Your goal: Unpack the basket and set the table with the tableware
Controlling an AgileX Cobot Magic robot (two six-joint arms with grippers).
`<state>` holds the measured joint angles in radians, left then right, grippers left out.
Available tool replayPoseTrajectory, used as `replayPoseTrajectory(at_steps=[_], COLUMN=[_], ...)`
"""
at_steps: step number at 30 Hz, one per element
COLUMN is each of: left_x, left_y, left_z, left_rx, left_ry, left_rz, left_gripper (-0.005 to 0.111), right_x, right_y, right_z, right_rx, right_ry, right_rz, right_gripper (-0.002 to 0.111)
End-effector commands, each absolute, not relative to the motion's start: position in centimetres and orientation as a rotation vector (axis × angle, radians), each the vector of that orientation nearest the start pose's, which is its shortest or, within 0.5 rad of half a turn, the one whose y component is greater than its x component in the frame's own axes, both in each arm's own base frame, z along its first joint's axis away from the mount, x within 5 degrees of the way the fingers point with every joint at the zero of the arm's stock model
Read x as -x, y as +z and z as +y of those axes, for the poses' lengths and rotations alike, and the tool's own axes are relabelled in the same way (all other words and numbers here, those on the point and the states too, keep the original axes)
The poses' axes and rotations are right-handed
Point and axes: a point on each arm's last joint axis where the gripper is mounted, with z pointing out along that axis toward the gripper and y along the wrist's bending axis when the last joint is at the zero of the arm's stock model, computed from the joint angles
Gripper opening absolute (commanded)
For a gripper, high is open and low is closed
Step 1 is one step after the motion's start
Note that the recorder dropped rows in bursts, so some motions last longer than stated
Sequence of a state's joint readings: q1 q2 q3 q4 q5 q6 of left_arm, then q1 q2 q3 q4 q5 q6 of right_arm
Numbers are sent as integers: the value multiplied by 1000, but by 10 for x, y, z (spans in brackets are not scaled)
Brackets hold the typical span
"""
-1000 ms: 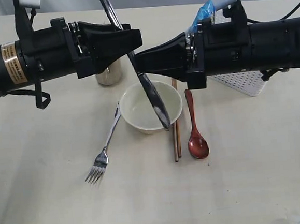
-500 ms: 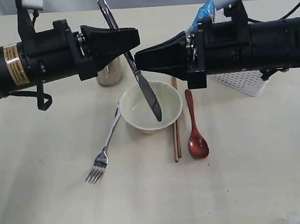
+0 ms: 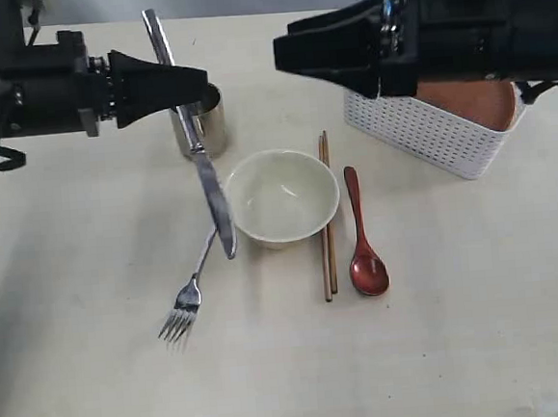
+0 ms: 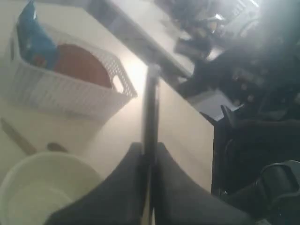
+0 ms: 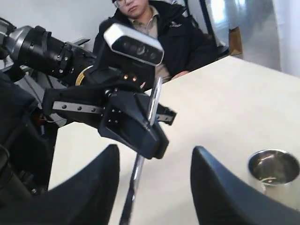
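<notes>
Both arms have drawn apart since the earlier frame. Then the knife hung over the bowl between the two grippers; now the left gripper has carried it to the left and holds it alone, clenched on the handle. The blade slants down just left of the bowl, its tip above the fork. The right gripper has let go and moved to the upper right of the frame, over the basket. Its fingers stand apart with nothing between them. With that arm raised, the brown plate inside the basket now shows. The steel cup stands behind the knife at upper centre. Bowl, fork, chopsticks and spoon lie on the table where they were, the chopsticks between bowl and spoon. The left wrist view shows a blue bag beside the plate in the basket
</notes>
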<state>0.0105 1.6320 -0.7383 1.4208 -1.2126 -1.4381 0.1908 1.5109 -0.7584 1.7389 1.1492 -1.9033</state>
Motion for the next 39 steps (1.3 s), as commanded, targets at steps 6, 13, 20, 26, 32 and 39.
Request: replayPoseTrajectory(at_steps=[6, 13, 20, 26, 32, 39], left_x=[-280, -276, -272, -270, -267, -256], left_y=[219, 203, 206, 201, 189, 231], left_z=[-54, -50, -53, -56, -75, -85], left_rx=[-420, -291, -344, -373, -372, -237], left_ry=[-1340, -1286, -1355, -1300, -998, -675], left_rz=[2176, 2290, 2261, 2271, 2369, 2239], left_gripper=[0, 0, 0, 0, 0, 0], right_x=[-260, -272, -272, -269, -269, -269], right_y=[269, 259, 259, 254, 254, 254], right_z=[107, 98, 98, 98, 98, 98], right_rx=[716, 573, 573, 656, 656, 656], right_ry=[1126, 979, 979, 943, 943, 943], right_rz=[1717, 1863, 1862, 1890, 1890, 1890], right_gripper=[46, 46, 46, 46, 46, 46])
